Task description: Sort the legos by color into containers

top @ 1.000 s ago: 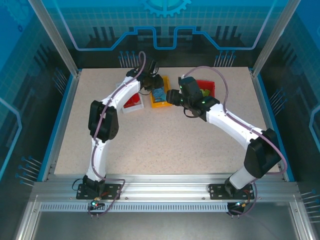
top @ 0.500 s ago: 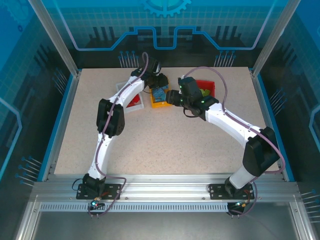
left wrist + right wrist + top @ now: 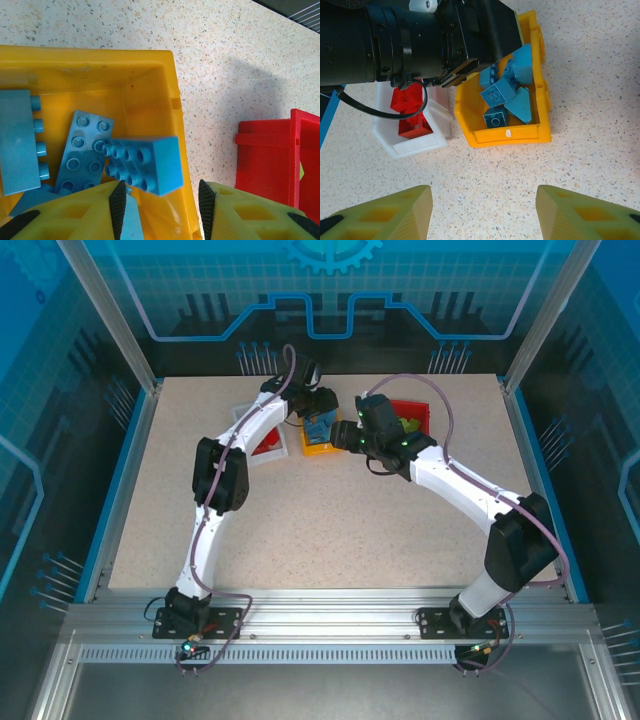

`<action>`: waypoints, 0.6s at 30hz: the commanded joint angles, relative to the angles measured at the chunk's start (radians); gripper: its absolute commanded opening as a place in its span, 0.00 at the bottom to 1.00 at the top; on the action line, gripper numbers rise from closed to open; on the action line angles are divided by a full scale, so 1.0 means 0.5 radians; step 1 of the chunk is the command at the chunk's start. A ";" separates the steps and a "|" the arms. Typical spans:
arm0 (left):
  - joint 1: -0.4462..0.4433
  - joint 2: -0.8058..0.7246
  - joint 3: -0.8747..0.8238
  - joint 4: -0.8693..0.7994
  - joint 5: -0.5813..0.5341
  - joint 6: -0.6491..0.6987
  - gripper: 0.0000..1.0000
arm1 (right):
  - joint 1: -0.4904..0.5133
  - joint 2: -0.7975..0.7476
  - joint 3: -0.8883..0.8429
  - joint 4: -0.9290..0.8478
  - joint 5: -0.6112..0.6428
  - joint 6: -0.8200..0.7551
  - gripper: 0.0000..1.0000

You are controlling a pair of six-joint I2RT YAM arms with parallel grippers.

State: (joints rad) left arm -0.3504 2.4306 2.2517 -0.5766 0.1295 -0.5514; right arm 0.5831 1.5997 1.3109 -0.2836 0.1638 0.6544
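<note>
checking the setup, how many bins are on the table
3: white bin on the left, yellow bin in the middle, red bin on the right, seen from above; no others seem hidden.

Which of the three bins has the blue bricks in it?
The yellow-orange bin, the middle one: it holds the blue bricks. The white bin beside it holds red bricks, and the red bin stands on its other side.

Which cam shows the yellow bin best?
Right wrist: nearly the whole yellow bin and its blue bricks. Left wrist catches one close-up corner; top external has it small, partly under the left arm.
</note>
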 commanded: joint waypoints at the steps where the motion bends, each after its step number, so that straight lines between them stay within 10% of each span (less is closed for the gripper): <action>1: 0.017 -0.185 -0.079 -0.006 0.051 -0.036 0.46 | -0.014 -0.043 -0.012 0.003 0.000 -0.032 0.58; 12: 0.011 -1.163 -1.137 0.217 -0.001 -0.236 0.56 | -0.016 -0.437 -0.245 -0.181 0.195 -0.267 0.66; 14: 0.015 -1.426 -1.427 0.207 -0.017 -0.254 0.64 | -0.024 -0.584 -0.350 -0.254 0.247 -0.300 0.72; 16: 0.025 -1.682 -1.738 0.198 -0.029 -0.277 0.75 | -0.026 -0.744 -0.461 -0.321 0.320 -0.325 1.00; 17: 0.033 -1.828 -1.890 0.187 -0.046 -0.288 0.98 | -0.029 -0.839 -0.528 -0.366 0.371 -0.332 1.00; 18: 0.040 -1.952 -2.014 0.169 -0.074 -0.294 0.99 | -0.034 -0.924 -0.583 -0.411 0.430 -0.326 1.00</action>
State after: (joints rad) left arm -0.3477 1.5837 1.3914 -0.4637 0.1204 -0.6636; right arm 0.5812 1.2354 1.0866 -0.3847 0.2821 0.5228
